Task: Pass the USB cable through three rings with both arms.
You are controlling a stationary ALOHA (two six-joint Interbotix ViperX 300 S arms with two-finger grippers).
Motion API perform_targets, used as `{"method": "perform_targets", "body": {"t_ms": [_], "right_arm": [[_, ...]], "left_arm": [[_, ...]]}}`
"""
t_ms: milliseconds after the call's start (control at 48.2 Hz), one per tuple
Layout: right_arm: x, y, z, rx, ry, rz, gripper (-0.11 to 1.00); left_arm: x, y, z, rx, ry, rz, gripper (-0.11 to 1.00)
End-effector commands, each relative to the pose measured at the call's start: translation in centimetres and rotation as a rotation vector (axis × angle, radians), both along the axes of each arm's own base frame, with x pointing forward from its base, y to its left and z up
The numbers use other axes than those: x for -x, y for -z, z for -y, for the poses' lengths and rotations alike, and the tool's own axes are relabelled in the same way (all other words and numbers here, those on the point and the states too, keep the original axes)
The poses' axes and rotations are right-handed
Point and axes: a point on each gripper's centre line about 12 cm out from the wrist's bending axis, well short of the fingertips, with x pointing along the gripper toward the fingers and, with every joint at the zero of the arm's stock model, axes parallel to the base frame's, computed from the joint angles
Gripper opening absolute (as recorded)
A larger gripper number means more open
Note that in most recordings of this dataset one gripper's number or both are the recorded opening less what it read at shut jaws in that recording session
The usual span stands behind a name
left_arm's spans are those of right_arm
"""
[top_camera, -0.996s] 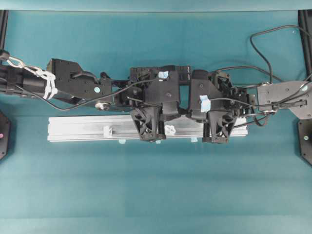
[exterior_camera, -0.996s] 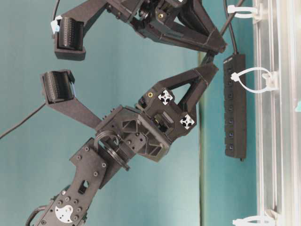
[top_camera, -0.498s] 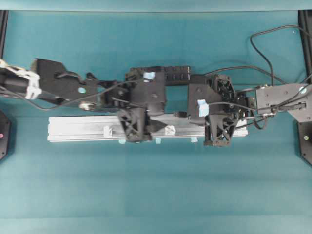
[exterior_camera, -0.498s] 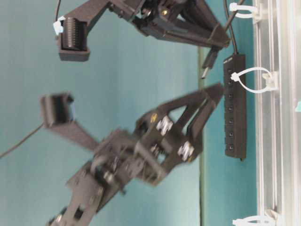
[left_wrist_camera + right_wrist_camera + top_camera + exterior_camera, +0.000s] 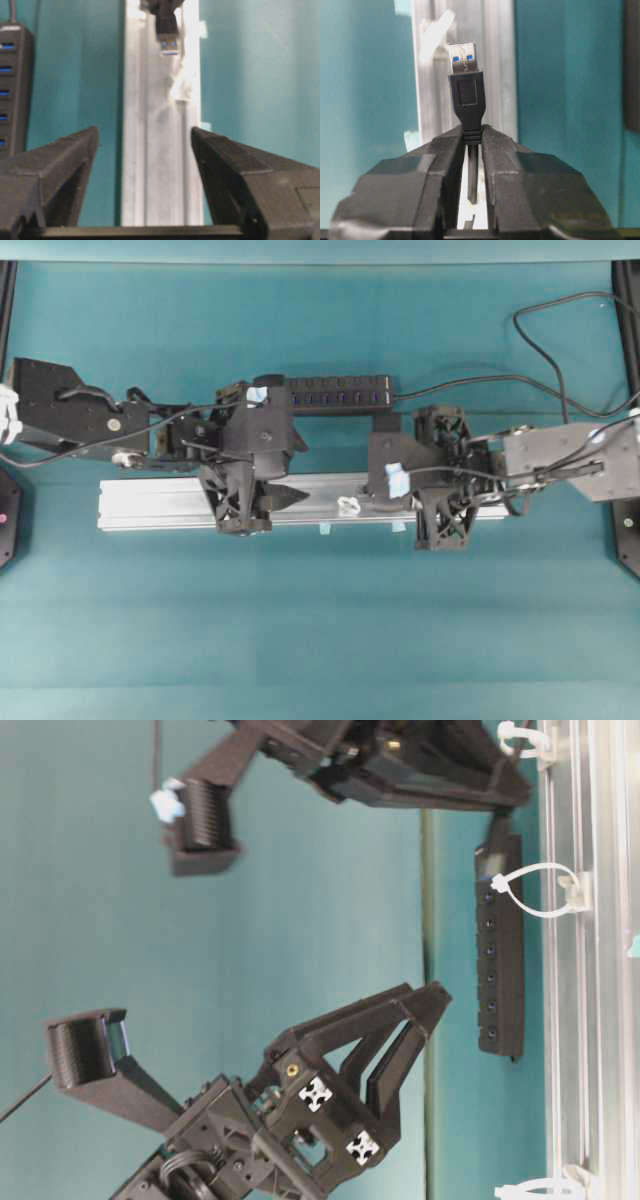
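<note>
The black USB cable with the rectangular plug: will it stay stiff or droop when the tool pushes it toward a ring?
The black USB cable probably stays straight: the shut right tool pinches it just behind the plug. The thin cord behind looks floppy. The whitish plastic ring may flex if bumped.

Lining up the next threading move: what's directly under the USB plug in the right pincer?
The silver rail lies below the USB plug, with a whitish ring just beside it. The right pincer hides the rail nearer the camera.

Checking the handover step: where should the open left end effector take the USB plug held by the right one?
Grip the black plug body behind the metal tip, coming head-on along the rail. The right end effector clamps only the strain relief, leaving body and tip projecting toward the left end effector.
</note>
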Motion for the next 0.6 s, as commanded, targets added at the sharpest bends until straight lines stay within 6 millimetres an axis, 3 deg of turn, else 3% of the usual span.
{"method": "perform_targets", "body": {"t_ms": [0,581], "right_arm": [[-0.7,-0.2,-0.5,0.008,-0.028,0.004,-0.04],[-2.0,-0.2,-1.6,-0.003,-0.057,0.053,-0.04]], "left_arm": [[-0.1,-1.1,0.1,-0.003,0.003,0.032,0.79],[0.0,-1.1,0.1,-0.003,0.003,0.032,0.79]]}}
